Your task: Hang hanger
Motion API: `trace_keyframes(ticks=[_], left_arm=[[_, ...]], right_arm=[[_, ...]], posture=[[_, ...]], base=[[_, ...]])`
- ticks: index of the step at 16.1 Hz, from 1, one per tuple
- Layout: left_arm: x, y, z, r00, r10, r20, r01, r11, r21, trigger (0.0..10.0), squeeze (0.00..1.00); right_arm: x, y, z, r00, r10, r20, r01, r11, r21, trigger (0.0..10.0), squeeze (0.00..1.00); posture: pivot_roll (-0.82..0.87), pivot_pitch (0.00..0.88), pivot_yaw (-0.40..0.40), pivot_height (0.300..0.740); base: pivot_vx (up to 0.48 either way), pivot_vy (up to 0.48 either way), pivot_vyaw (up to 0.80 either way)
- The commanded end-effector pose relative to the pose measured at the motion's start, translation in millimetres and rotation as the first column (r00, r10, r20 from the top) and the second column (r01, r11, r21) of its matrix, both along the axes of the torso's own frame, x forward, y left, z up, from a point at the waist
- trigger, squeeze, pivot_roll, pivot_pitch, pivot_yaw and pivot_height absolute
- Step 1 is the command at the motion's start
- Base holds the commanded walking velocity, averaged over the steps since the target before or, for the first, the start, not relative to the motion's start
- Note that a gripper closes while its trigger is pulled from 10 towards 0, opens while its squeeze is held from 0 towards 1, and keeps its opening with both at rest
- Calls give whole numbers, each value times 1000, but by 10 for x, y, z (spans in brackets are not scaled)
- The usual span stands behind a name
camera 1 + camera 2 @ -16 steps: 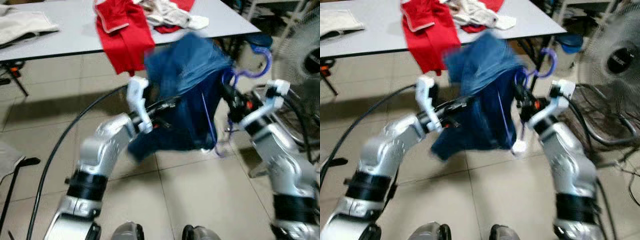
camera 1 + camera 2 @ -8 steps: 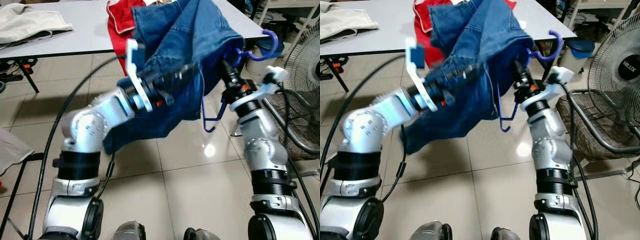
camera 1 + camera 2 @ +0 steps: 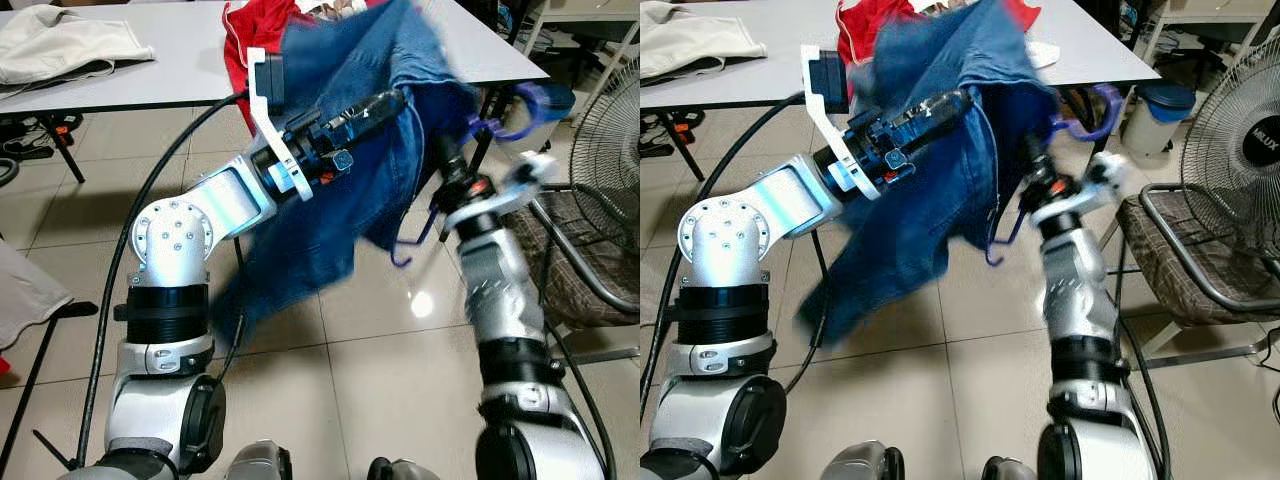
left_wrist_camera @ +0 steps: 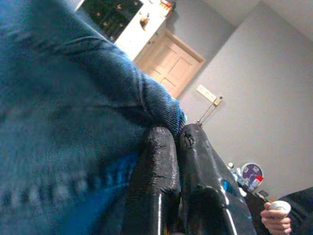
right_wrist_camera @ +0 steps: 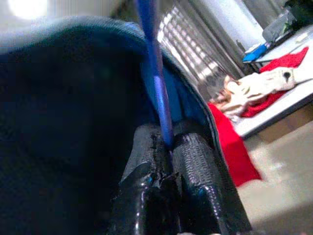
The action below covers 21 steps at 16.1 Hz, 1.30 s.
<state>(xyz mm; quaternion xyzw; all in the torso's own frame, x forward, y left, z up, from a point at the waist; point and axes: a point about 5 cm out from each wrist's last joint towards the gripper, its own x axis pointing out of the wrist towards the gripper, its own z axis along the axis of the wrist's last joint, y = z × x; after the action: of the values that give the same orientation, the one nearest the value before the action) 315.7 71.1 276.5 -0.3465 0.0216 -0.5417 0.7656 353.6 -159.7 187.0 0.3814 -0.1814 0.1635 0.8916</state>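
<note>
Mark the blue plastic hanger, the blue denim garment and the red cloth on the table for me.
blue plastic hanger (image 3: 520, 120): left eye view, on its curved hook.
blue denim garment (image 3: 940, 200): right eye view, on the hanging middle of the fabric.
red cloth (image 3: 238, 40): left eye view, on the part draped over the table edge.

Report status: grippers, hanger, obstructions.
Left gripper shut on jeans. Right gripper shut on blue hanger, jeans draped on it. Table ahead, chair and fan to the right.

Both arms hold blue jeans (image 3: 350, 170) up.
A blue hanger (image 3: 505, 120) shows at right, before a grey table (image 3: 150, 75).
</note>
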Motion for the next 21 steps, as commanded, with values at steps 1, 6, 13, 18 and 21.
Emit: trace_keyframes(ticks=[1,6,13,18,21], left_arm=[[-32,-47,10,1000,-24,-1,24,1000,9,0,0],[-65,-64,-73,999,-27,-21,28,998,53,0,0],[262,369,-252,953,268,142,-301,892,339,0,0],[249,515,-453,953,184,239,-284,815,505,0,0],[148,405,-550,971,73,227,-185,832,522,0,0]], right_arm=[[4,-121,124,999,-34,27,30,991,131,0,0],[8,-138,133,994,89,56,-101,958,267,0,0],[-90,-106,62,980,195,-44,-198,926,-323,0,0],[-168,-408,277,988,142,61,-141,990,-22,0,0],[-162,-431,270,991,121,54,-123,992,33,0,0]], posture=[[74,22,-1,740],[73,32,-13,740],[58,36,-7,740],[44,40,-9,740],[36,38,-9,740]], base=[[0,0,0],[0,0,0],[0,0,0],[0,0,0],[0,0,0]])
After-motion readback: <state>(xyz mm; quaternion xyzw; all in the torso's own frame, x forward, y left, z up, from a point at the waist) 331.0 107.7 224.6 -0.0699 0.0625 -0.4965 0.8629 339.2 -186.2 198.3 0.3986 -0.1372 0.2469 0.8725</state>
